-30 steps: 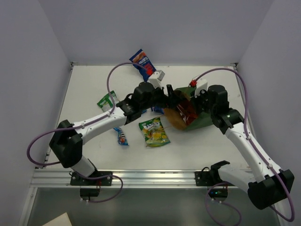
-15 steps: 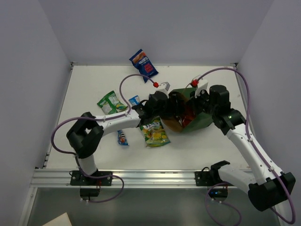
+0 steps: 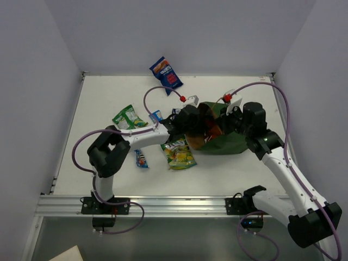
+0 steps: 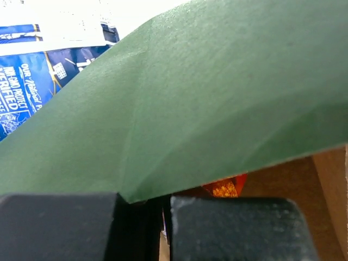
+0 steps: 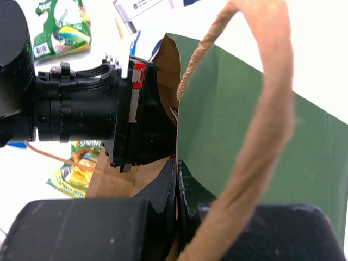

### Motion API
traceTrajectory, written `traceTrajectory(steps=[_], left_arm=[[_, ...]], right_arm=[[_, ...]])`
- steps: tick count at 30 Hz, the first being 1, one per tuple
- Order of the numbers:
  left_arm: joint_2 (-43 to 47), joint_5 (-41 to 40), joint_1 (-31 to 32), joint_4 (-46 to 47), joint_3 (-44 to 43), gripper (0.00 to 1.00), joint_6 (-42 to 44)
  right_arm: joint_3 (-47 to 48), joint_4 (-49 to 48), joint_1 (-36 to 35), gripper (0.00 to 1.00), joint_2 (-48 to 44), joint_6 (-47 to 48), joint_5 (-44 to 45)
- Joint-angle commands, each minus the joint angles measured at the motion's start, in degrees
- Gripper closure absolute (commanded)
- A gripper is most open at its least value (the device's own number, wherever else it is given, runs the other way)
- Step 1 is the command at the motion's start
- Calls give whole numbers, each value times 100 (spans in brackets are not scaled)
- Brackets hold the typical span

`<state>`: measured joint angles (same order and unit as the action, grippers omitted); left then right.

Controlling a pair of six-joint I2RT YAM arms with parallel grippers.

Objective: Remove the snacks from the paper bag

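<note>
Bag (image 3: 231,142) lies on its side; right tool (image 5: 177,179) pinches its rim, left tool (image 4: 144,209) sits closed at its mouth, near orange packet (image 4: 224,187).

Top external view: bright, even, diffuse light from overhead. The white table (image 3: 103,103) is close to overexposure. Shadows under the arms and beside the paper bag (image 3: 234,144) are short and soft. Focus is sharp throughout.

Left wrist view: the bag wall fills the frame at close range and is soft. The fingers of the left gripper (image 4: 144,209) render as scuffed, speckled grey-black. The table at upper left is blown out. The bag interior lies in shadow.

Right wrist view: the tan handle (image 5: 263,136) is close to the lens and defocused. The table clips to pure white. The fingers of the right gripper (image 5: 177,179) are underexposed. The green-yellow packet (image 5: 60,27) is sharp.
</note>
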<state>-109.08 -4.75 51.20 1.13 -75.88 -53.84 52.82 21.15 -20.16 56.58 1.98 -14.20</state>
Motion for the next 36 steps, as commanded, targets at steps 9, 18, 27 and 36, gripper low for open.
traceTrajectory(steps=[9,18,27,36], left_arm=[[2056,-228,-399,-902,-190,100,901],[3322,-86,-2051,-2125,-218,100,1718],[3358,353,-3783,-1950,-225,100,2334],[1769,1106,-4399,-1080,-1323,100,1913]], right_arm=[[-377,-348,-23,100,20,-4,1163],[-421,-251,-14,100,73,-232,2219],[-316,-199,-14,100,46,-356,2026],[-272,-190,-14,100,99,-418,1701]])
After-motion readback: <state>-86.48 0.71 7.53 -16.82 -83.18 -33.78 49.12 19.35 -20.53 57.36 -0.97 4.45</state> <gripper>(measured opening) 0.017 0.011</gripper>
